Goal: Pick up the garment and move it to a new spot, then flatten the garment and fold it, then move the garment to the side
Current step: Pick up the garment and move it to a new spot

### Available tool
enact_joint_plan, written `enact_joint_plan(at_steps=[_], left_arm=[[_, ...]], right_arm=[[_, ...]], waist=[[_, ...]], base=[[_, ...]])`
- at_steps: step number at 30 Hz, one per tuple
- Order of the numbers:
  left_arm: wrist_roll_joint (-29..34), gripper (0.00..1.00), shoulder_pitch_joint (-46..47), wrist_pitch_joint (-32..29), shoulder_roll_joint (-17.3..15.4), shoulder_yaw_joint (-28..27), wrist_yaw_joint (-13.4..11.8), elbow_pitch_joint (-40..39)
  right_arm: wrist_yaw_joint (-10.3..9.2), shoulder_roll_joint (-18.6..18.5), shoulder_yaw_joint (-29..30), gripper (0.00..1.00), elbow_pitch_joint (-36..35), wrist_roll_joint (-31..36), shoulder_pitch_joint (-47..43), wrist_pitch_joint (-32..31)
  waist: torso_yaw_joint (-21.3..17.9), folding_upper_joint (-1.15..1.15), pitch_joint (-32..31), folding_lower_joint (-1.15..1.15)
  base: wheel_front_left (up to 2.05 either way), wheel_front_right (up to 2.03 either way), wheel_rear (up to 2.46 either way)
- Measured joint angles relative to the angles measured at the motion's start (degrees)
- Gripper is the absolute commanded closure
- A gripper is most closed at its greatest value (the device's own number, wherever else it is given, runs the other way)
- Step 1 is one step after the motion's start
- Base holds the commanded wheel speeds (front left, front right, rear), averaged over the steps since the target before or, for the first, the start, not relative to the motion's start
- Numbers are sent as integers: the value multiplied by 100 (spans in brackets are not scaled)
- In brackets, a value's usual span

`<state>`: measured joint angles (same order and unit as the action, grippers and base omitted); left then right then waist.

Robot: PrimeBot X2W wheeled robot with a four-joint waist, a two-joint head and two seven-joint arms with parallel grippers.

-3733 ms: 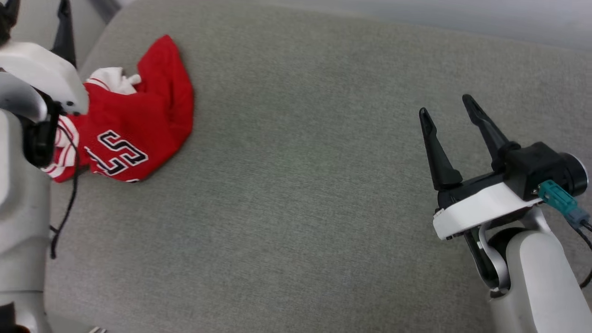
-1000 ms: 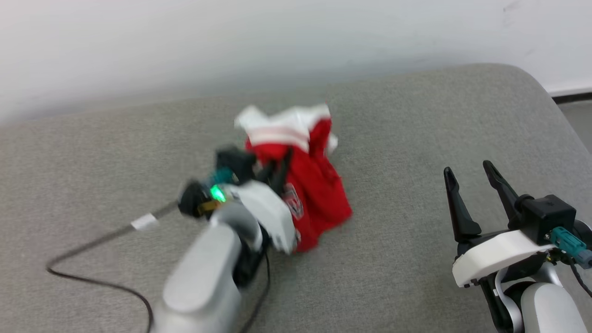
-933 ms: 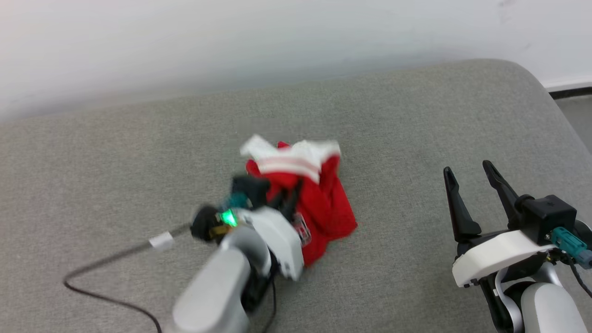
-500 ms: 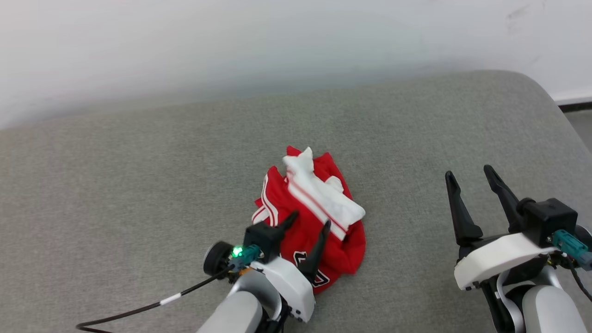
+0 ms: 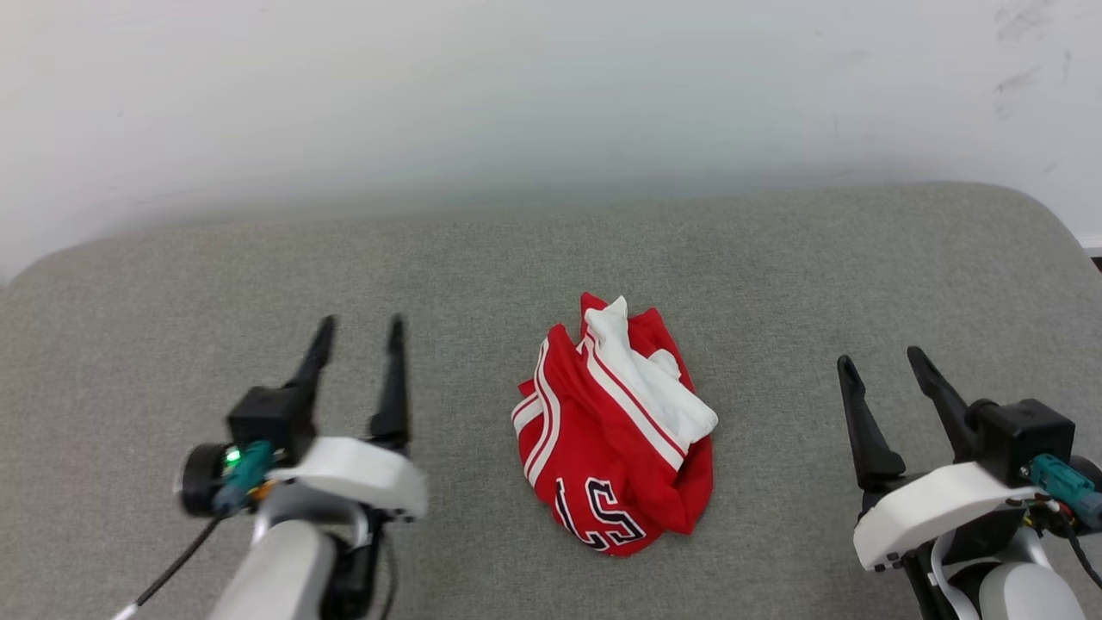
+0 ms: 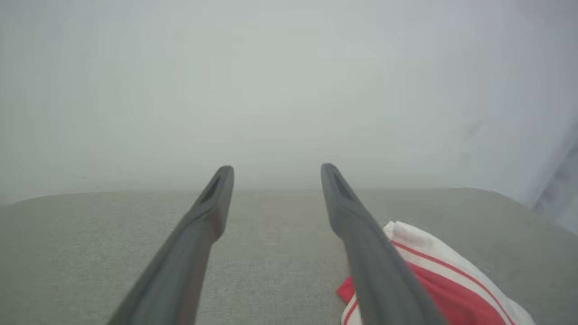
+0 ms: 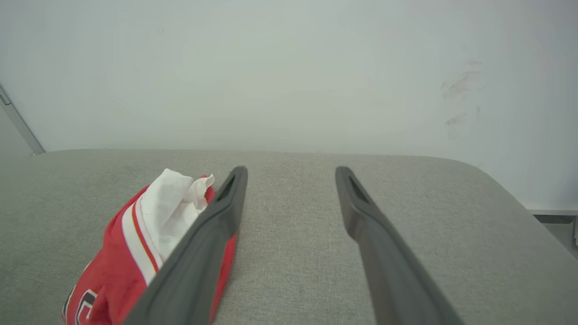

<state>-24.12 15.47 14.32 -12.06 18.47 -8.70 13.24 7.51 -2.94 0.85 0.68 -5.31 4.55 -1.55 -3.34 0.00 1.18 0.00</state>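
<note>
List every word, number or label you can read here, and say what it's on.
"S" or "5", uncertain: one black, white-outlined character on the garment, near its lower edge in the head view.
The characters beside it: cut off by folds, unreadable.
Right wrist view: a scrap of the same print, too partial to read.
No other text is legible.

Light is bright, even and diffuse over the grey cushion (image 5: 775, 258); the wall (image 5: 516, 86) reads pale and nearly featureless. Shadows are faint: a soft dark rim under the garment (image 5: 616, 448) at its lower right edge. In the head view the left gripper (image 5: 362, 324) is slightly motion-smeared; the right gripper (image 5: 880, 357) is crisp. The left wrist view is hazy, low in contrast, its fingers (image 6: 198, 225) soft. The right wrist view is sharp, wall scuffs (image 7: 458, 85) legible, the cushion's far edge bowed.
</note>
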Motion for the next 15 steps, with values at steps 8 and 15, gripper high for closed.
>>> enact_joint_plan(at_steps=[8, 15], left_arm=[[-56, 0, -768, -178, -487, -290, -268, -430], [-15, 0, -1080, -419, -581, -180, -348, -721]], right_arm=[[-1, -1, 9, 0, 19, -120, -240, -57], [-1, 0, -35, 0, -14, -137, -337, -123]], waist=[[6, 0, -207, 0], [-54, 0, -288, 0]], base=[[0, 0, 0], [0, 0, 0]])
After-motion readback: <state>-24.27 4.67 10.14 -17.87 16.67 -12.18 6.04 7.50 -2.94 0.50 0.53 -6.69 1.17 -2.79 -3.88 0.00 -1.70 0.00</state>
